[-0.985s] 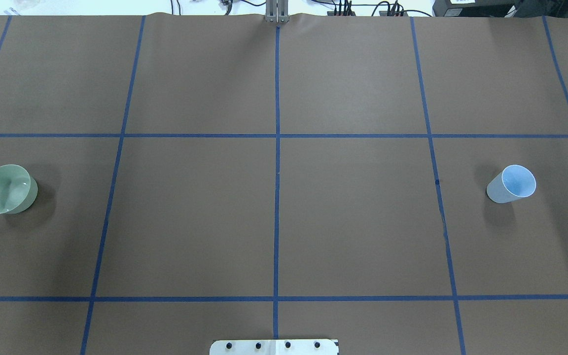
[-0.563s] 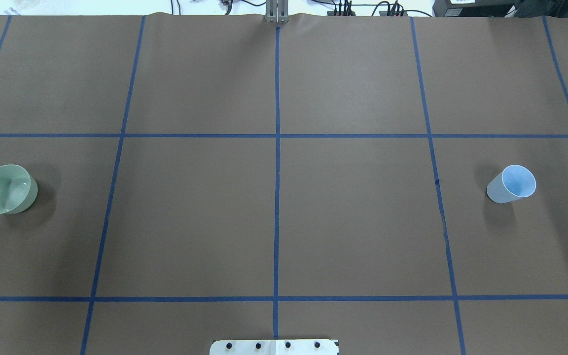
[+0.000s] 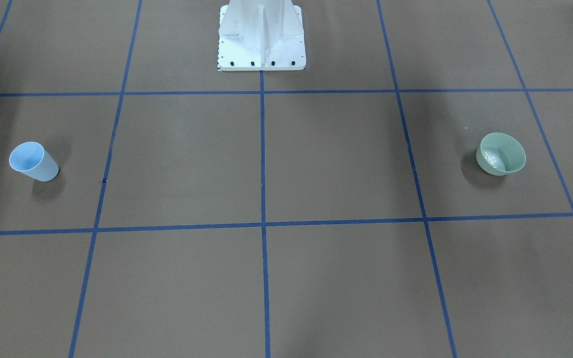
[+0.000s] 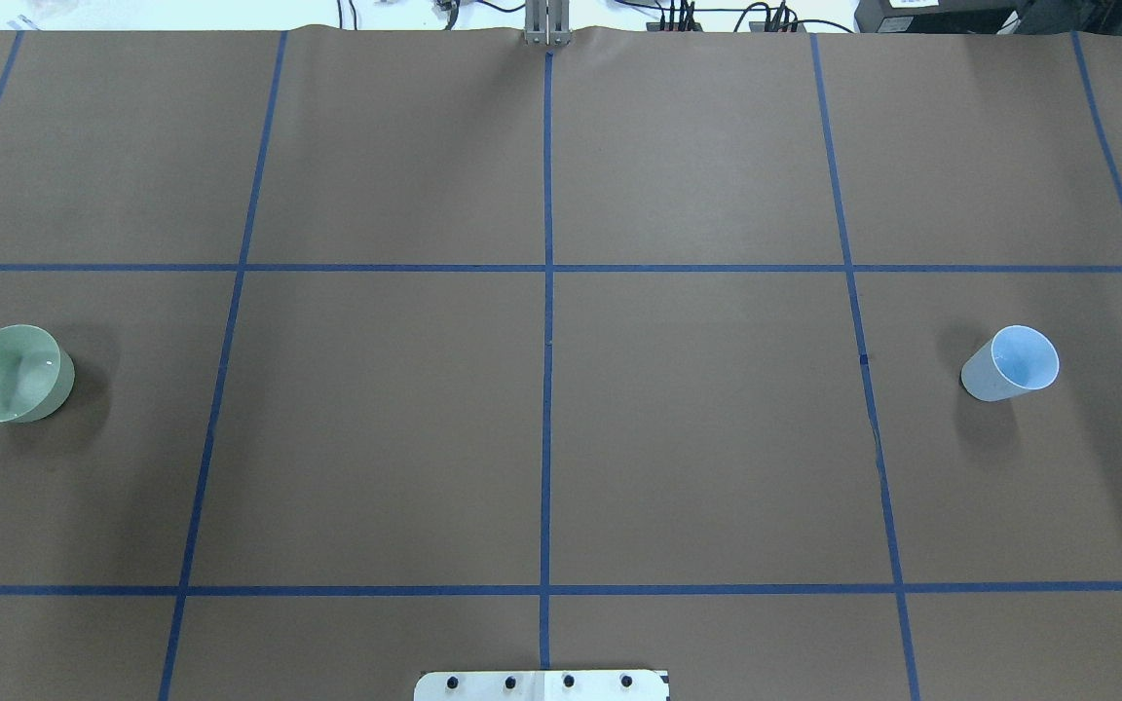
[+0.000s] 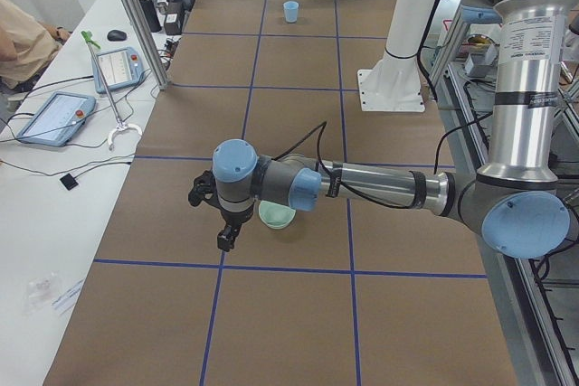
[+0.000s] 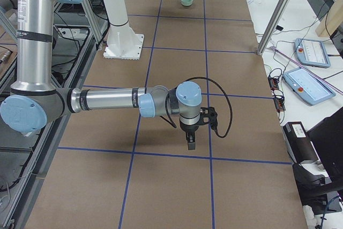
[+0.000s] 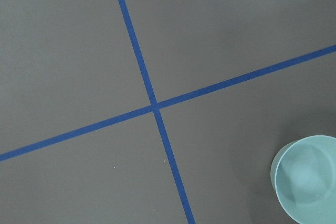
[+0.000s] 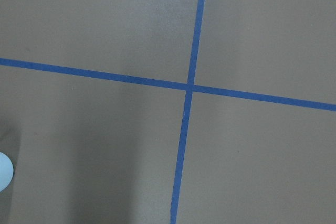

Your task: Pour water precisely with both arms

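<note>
Only side views show the left arm (image 5: 362, 189) and right arm (image 6: 107, 100); the former partly hides the green bowl (image 5: 276, 216). The blue cup (image 8: 2, 171) is cut off, lower left of the right wrist view. Jaws of left gripper (image 5: 225, 239) and right gripper (image 6: 191, 142): opening cannot be told. The water is indiscernible

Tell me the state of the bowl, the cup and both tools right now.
bowl: upright on the table, untouched.
cup: upright on the table, untouched; contents unclear.
left tool: hangs pointing down near the bowl, holding nothing; open or shut cannot be told.
right tool: hangs pointing down over the table, holding nothing; open or shut cannot be told.
</note>
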Controlling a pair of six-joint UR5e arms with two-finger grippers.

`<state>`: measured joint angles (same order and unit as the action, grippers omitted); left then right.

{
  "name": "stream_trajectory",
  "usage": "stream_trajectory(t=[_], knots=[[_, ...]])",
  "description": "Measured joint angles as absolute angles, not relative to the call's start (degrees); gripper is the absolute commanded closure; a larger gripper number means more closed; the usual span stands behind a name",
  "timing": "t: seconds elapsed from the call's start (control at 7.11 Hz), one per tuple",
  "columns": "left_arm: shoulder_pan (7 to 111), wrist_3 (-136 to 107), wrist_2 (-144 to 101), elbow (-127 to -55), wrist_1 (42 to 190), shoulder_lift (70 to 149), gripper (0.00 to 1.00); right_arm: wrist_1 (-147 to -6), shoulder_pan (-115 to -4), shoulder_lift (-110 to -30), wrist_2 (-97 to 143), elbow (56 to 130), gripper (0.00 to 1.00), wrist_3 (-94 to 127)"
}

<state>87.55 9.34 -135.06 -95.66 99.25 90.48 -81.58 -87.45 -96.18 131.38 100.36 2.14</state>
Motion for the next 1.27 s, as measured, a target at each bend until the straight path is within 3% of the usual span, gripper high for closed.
stream_trajectory(t=[0.7,1.27], knots=[[86.4,8.0,-135.2,-87.8,120.3,92.9,0.00,-77.9,-87.4,-95.4,131.8,99.4,0.00,2.2],[74.8,-19.2,-134.4,-84.8,133.0,90.5,0.00,-77.8,-87.4,-95.4,131.7,99.1,0.00,1.9]])
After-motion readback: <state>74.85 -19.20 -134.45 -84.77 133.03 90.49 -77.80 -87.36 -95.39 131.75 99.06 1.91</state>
